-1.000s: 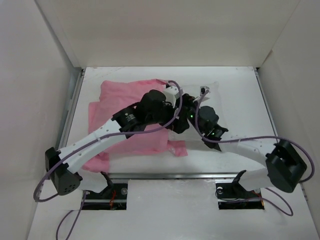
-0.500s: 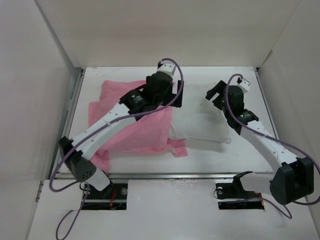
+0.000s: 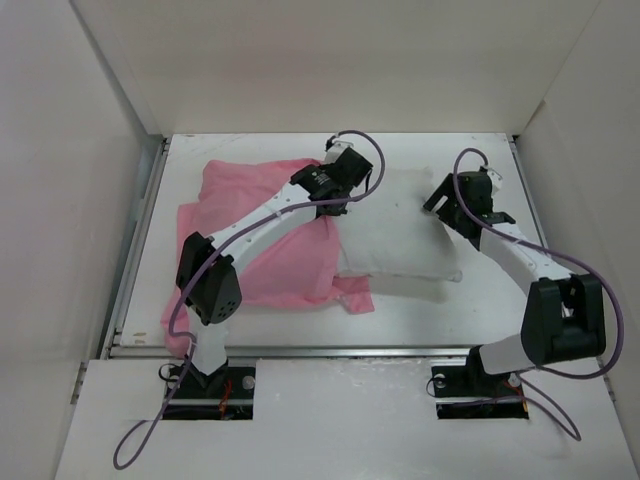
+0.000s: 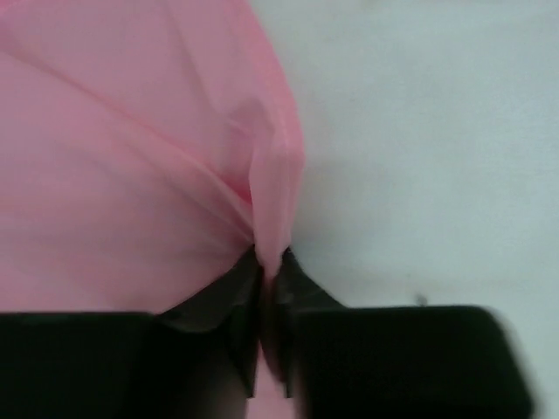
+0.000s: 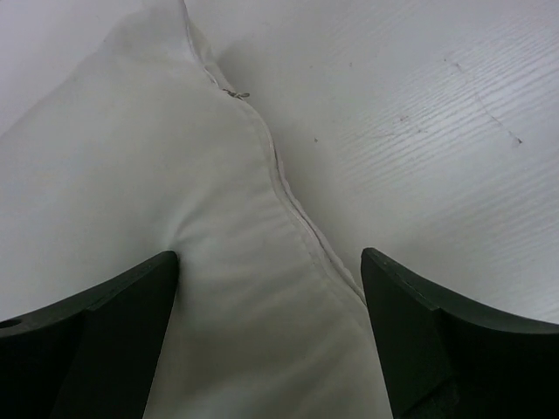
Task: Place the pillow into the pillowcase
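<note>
the left gripper (image 4: pixel 269 271) is pinched tight on a fold of the pink pillowcase (image 4: pixel 131 157), at its right edge. the right gripper (image 5: pixel 269 255) is wide open over the right end of the white pillow (image 5: pixel 131 157) (not squeezing it yet). the pillow lies long-ways, left to right, on the table (image 3: pixel 480 300), its left end touching the pillowcase. the right arm is nearer it. nothing seems to block the way.

white-shelled left arm (image 3: pixel 262 218): round black joint housings | white-shelled right arm (image 3: pixel 515 255): same black joints | thin purple cables (image 3: pixel 376 160): one per arm (looped at wrists) | matte black right-gripper fingers (image 5: pixel 87 340): broad, wedge-shaped
</note>
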{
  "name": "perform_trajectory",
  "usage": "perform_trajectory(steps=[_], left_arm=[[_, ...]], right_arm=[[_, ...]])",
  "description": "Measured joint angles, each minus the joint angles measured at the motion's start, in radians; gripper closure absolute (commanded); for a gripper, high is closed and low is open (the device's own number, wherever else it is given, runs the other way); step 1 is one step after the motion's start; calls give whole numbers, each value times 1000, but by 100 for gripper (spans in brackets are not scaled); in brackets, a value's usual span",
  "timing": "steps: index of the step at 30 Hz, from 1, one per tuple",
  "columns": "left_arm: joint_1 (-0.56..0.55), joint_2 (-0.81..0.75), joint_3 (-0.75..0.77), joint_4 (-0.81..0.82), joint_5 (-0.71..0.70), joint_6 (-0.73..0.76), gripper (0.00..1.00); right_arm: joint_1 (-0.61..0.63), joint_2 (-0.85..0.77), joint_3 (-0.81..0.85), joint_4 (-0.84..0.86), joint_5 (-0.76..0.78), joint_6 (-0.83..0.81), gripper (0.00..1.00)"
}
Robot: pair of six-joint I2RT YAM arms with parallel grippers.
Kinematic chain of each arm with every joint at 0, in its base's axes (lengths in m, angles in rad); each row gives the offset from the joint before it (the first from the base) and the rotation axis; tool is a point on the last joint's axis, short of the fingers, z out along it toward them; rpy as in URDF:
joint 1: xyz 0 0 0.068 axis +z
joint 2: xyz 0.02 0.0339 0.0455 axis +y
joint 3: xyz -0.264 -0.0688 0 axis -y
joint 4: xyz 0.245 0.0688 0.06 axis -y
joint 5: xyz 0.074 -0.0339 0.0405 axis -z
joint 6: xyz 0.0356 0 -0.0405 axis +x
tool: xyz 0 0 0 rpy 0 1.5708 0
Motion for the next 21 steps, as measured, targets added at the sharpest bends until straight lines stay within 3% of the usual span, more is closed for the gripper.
perform_trajectory(steps=[2,5,6,8,9,15,21], left_arm=[[4,0,8,-14,-16,-7,100],[10,0,18,-48,-40,-18,100],[13,0,20,-56,-51,-22,100],[14,0,24,-64,-67,-23,100],[14,0,24,-63,-71,-21,100],[21,6,128,-16,-16,97,100],[48,206,662,55,119,229,100]], right_arm=[[-18,35,-6,31,-40,-10,10],[-23,80,-6,82,-113,-28,22],[-23,95,-6,103,-141,-37,54],[-24,121,-6,151,-219,-60,81],[-24,130,-6,172,-254,-67,100],[-26,72,15,195,-335,-126,100],[-30,-36,315,94,-158,-256,100]])
